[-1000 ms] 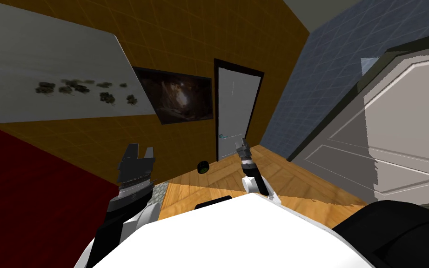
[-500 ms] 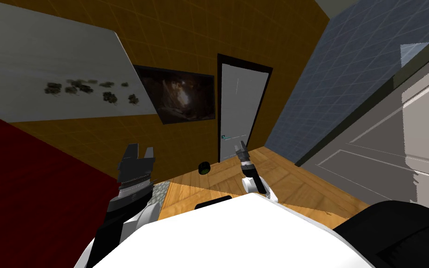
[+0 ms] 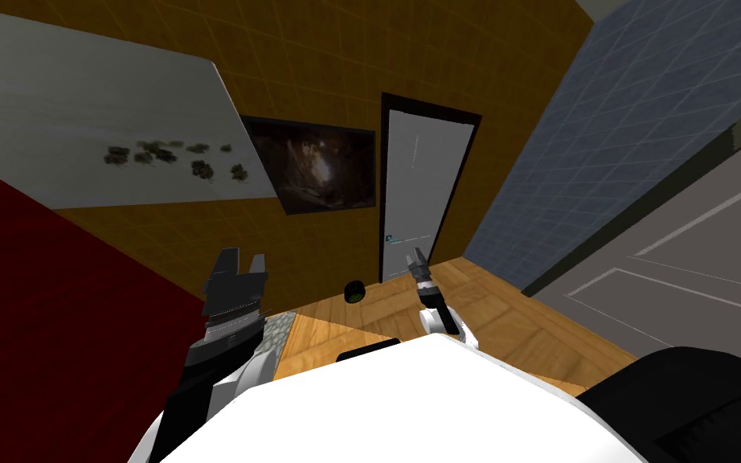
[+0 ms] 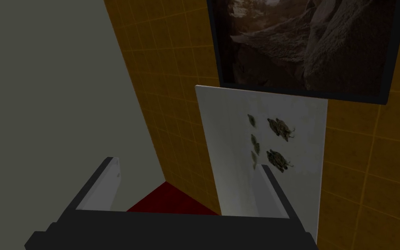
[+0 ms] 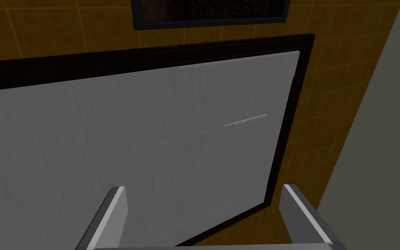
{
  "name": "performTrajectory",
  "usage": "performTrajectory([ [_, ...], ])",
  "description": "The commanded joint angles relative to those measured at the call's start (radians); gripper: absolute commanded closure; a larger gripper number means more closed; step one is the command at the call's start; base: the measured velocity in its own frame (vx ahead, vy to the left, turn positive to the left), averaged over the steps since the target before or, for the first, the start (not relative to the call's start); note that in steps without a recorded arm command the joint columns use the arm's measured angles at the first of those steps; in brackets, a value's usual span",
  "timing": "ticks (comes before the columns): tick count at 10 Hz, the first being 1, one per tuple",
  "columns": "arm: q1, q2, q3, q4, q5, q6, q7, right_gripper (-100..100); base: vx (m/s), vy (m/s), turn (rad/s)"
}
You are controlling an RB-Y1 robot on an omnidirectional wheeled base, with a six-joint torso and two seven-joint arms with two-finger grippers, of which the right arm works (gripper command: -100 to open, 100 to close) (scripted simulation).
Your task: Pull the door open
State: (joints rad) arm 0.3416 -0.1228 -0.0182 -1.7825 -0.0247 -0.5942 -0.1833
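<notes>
Ahead: pale grey door (image 3: 421, 185), shut in its dark frame (image 3: 382, 161), stands at my 12 o'clock on the ochre tiled wall, well apart from me.
Handle: small teal handle (image 3: 390, 238) low on the door, at roughly 10 o'clock from my right gripper (image 3: 417, 261).
Right gripper: raised toward the door, blades spread wide, gripping nothing.
Left gripper (image 3: 239, 261): held up at my 10 o'clock, blades parted, empty.
Stage: approach, by my reckoning; handle not yet reached.
Risk: my right wrist faces bare panel, with the handle off at the edge. Driving straight on would likely jab the blades into the door, and a shallow pinch could slip on the pull.
</notes>
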Motion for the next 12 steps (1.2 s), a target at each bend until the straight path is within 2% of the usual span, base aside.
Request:
performTrajectory([
  [1,-0.007,-0.006,-0.003,0.033,-0.003,-0.007,-0.002,-100,0.064,-0.023,0.067],
  [4,-0.032,-0.034,-0.017,0.144,-0.016,-0.047,-0.015,-100,0.073,-0.039,0.131],
  [5,-0.032,-0.034,-0.017,0.161,-0.016,-0.047,-0.015,-100,0.061,-0.036,0.052],
  [6,-0.041,-0.044,-0.021,0.192,-0.021,-0.061,-0.02,-100,0.053,-0.019,0.094],
  [9,-0.05,-0.054,-0.026,0.249,-0.025,-0.075,-0.024,-100,0.04,-0.023,0.069],
  [10,-0.058,-0.064,-0.031,0.283,-0.03,-0.089,-0.029,-100,0.042,-0.024,0.093],
  [11,-0.058,-0.064,-0.031,0.293,-0.03,-0.089,-0.029,-100,0.041,-0.024,0.051],
  [12,-0.067,-0.073,-0.036,0.332,-0.034,-0.103,-0.033,-100,0.052,-0.033,0.088],
])
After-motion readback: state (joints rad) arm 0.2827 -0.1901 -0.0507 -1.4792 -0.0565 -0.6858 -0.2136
